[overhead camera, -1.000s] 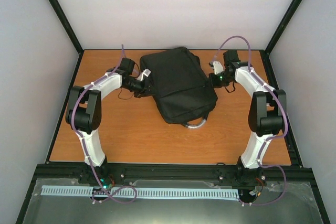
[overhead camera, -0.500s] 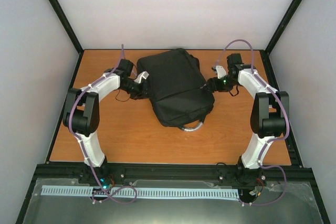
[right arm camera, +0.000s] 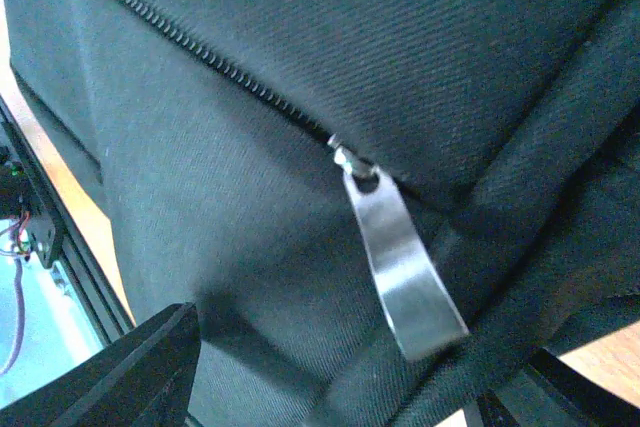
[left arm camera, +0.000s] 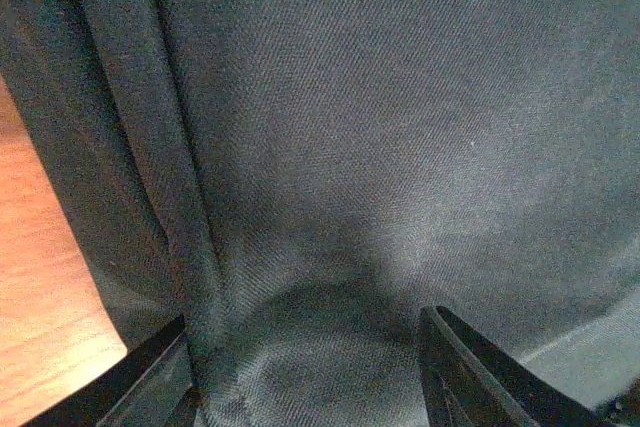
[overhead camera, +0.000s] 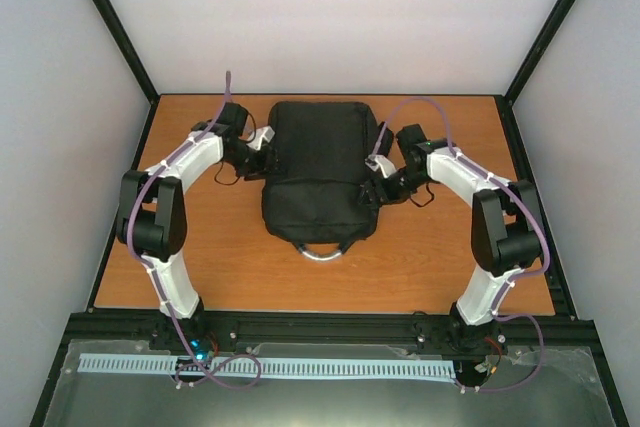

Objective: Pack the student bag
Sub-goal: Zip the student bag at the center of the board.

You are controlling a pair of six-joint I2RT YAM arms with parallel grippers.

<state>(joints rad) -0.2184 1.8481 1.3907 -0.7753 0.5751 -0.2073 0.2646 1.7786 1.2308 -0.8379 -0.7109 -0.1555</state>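
Observation:
The student bag [overhead camera: 318, 172] is a black fabric backpack lying flat and square on the table, its grey loop handle [overhead camera: 322, 250] toward the near edge. My left gripper [overhead camera: 262, 152] sits at the bag's left side. In the left wrist view its fingers [left arm camera: 470, 377] stand apart over the dark fabric [left arm camera: 380, 147], holding nothing. My right gripper [overhead camera: 372, 182] is at the bag's right edge. Its wrist view shows open fingers [right arm camera: 130, 377] either side of the cloth, with a silver zipper pull [right arm camera: 400, 267] hanging from a shut zipper just ahead.
The wooden table [overhead camera: 200, 247] is bounded by a black frame and white walls. The wood [left arm camera: 40, 277] shows beside the bag in the left wrist view. A black frame rail [right arm camera: 60, 257] lies past the bag's edge in the right wrist view.
The bag has swung from a diagonal lie to straight, handle toward the near edge. Both grippers have opened, and the right one has moved left and nearer along the bag's side.

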